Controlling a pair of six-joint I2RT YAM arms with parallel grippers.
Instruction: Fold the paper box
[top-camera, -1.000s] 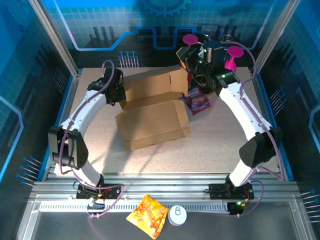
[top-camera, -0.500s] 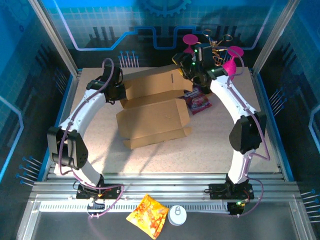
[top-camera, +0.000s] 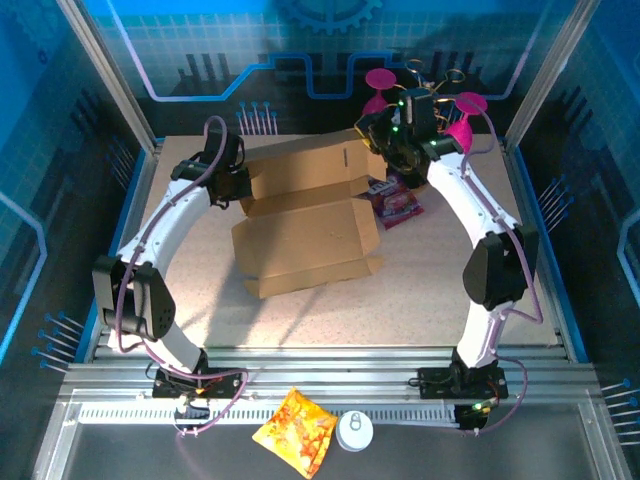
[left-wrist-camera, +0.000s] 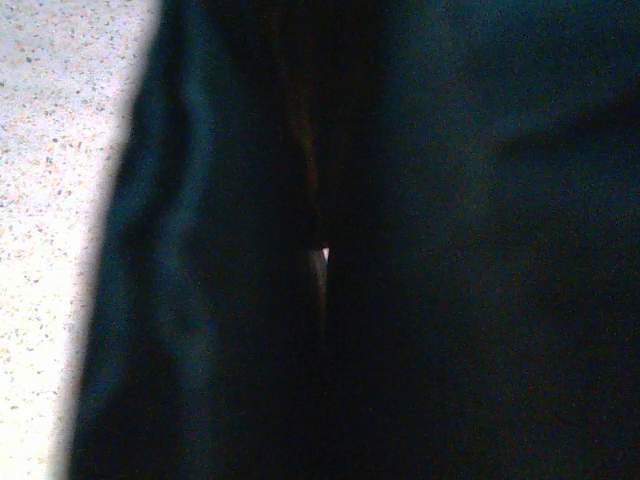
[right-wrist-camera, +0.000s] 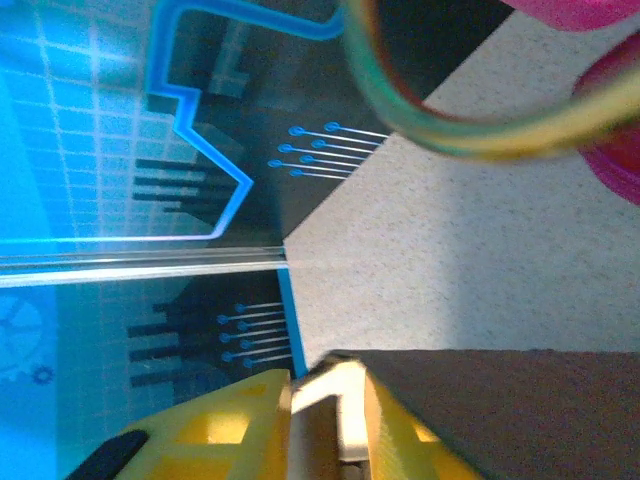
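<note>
My left gripper (top-camera: 238, 188) sits shut at the rear flap of the plain brown corrugated cardboard paper box (top-camera: 305, 240) centred on the speckled table (top-camera: 450, 290), the right gripper (right-wrist-camera: 325, 415) still closing on that flap, and I fear uneven pulls tearing it.

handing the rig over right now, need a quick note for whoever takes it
Grippers: left gripper shut at the left end of the rear flap; its wrist view is too dark to confirm a grip. The right gripper is still closing its fingers on the flap's right end.
Things: paper box mid-table, open, purple packet by its right side.
Done: both flap ends reached.
Left: fold the flap over, tuck the tabs, close the box.
</note>
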